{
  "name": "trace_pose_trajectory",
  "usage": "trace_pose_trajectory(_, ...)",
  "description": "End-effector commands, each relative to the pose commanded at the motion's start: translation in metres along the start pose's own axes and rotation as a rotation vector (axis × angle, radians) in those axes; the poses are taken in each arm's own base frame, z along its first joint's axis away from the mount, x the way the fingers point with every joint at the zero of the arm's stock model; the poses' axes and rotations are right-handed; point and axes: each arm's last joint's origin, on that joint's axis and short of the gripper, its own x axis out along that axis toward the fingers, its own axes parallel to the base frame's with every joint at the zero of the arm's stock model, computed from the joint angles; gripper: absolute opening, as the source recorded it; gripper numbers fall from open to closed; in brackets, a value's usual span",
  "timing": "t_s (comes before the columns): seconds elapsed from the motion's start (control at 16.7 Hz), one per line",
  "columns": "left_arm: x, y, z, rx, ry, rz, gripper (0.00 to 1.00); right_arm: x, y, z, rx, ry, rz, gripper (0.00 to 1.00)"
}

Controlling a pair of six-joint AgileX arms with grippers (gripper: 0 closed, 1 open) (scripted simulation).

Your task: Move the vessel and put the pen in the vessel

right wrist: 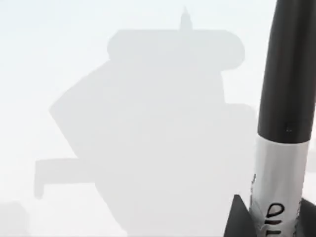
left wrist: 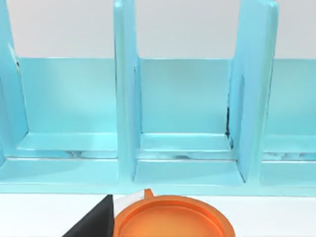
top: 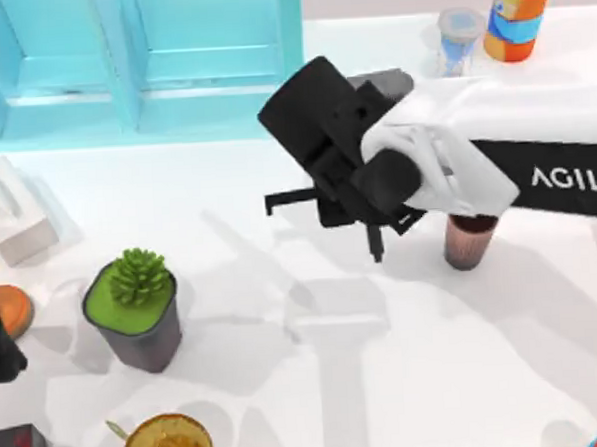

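While the right gripper (top: 375, 242) is clamping the slim black-and-white marker pen (right wrist: 284, 143), the small copper-brown ribbed tumbler (top: 470, 240) is sitting just right; misalignment risks toppling it.

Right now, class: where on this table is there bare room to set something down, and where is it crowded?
Free: the wide white stretch between the plant pot and the vessel, and right of the vessel. Crowded: the left edge around the golden goblet, and under the right gripper holding the pen.

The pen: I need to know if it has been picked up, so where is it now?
The pen is off the table, held in the right gripper at mid-table in the top view, just left of the copper-brown tumbler cup.
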Motion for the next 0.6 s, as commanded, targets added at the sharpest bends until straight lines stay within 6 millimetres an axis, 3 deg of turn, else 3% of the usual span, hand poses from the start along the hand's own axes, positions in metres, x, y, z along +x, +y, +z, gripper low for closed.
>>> trace_pose_trajectory(0.6,0.000,0.000,0.000,0.000,0.000,0.000,1.00,-0.041,-0.021,-0.036,0.053,-0.691,-0.153,0.00)
